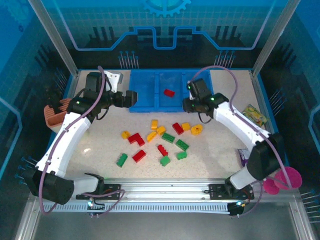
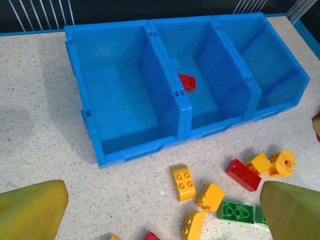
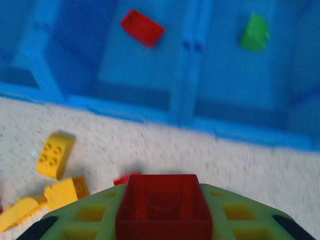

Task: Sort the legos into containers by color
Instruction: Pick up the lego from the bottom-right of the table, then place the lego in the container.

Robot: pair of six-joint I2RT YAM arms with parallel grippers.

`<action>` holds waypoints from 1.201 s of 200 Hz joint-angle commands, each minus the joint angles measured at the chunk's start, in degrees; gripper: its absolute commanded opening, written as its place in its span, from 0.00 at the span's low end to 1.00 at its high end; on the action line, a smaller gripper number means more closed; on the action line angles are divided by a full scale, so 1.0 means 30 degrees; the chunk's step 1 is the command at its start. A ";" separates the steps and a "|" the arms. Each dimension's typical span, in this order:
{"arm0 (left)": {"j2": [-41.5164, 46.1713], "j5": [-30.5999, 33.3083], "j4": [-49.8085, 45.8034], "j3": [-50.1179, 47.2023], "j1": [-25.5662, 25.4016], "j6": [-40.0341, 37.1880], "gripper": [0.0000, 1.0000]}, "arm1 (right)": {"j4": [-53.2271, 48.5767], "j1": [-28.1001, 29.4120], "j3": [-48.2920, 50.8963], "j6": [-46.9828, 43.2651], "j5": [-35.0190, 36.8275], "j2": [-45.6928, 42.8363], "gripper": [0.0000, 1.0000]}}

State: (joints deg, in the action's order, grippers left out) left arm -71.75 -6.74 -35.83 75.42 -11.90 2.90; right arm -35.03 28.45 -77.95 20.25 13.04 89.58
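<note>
The blue tray lay just ahead of both grippers, with bare table before its front wall and loose legos scattered beneath and behind them. The right gripper, elbow bent, pinched a red brick; the left gripper gaped wide, empty, tilted downward.

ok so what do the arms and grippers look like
The left arm and right arm have white links, black joints with small green lights, and a purple cable looped along each. The jaws are yellow-green, with a gridded face on the right one.
</note>
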 commanded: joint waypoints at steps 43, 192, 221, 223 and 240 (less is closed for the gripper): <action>0.0394 -0.0382 -0.0096 0.0549 -0.0105 0.0401 0.99 | 0.0794 0.0184 -0.5331 -0.3961 -0.0323 0.5719 0.24; 0.0620 -0.0168 0.0002 0.0182 -0.0120 0.0432 0.99 | -0.0124 0.0334 -1.1952 -0.5347 -0.0830 1.3909 0.30; 0.0638 -0.0067 -0.0038 0.0159 -0.0105 0.0378 0.99 | -0.0481 0.0272 -1.2329 -0.5354 -0.0914 1.4360 0.35; 0.0650 -0.0067 -0.0052 0.0148 -0.0105 0.0367 0.99 | -0.0497 0.0266 -1.2349 -0.5346 -0.0932 1.4352 0.36; 0.0646 0.0006 0.0004 0.0159 -0.0105 0.0351 1.00 | -0.0618 0.0251 -1.2368 -0.5458 -0.1088 1.4378 0.39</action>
State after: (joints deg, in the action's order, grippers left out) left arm -70.91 -6.92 -35.77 75.42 -11.90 3.11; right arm -35.11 29.28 -112.90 4.40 11.29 131.87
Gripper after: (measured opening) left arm 0.994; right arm 0.372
